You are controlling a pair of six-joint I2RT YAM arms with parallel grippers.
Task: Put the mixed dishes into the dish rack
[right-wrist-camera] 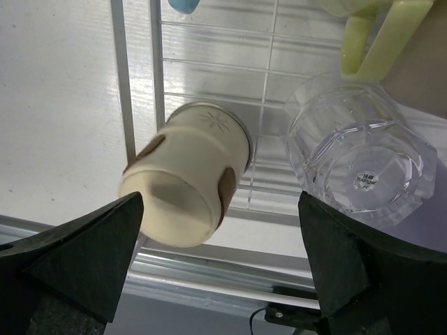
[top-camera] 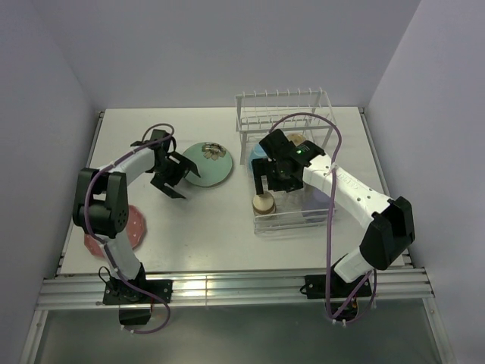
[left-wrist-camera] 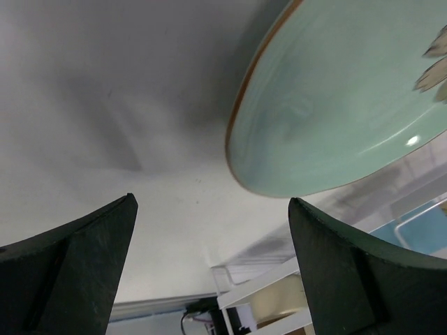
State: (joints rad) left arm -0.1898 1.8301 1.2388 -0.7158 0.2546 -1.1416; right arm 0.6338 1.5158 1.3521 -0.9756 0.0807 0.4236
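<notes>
Right wrist view: right gripper [right-wrist-camera: 220,199] open, jaws spread over tan cup [right-wrist-camera: 185,181] in dish rack [right-wrist-camera: 209,63] basket, beside clear glass [right-wrist-camera: 363,164]. Left gripper [left-wrist-camera: 213,202] open near mint-green plate [left-wrist-camera: 335,105]. That and pink dotted plate [top-camera: 136,224] not yet racked.

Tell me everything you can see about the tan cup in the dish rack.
The tan cup is cream-coloured and matte, ceramic by its look, with brown patches on its side. It sits tilted on the wire floor of the dish rack, in the lower basket's near left corner. The clear glass stands beside it, apart. The right gripper hovers open above, not touching.
</notes>
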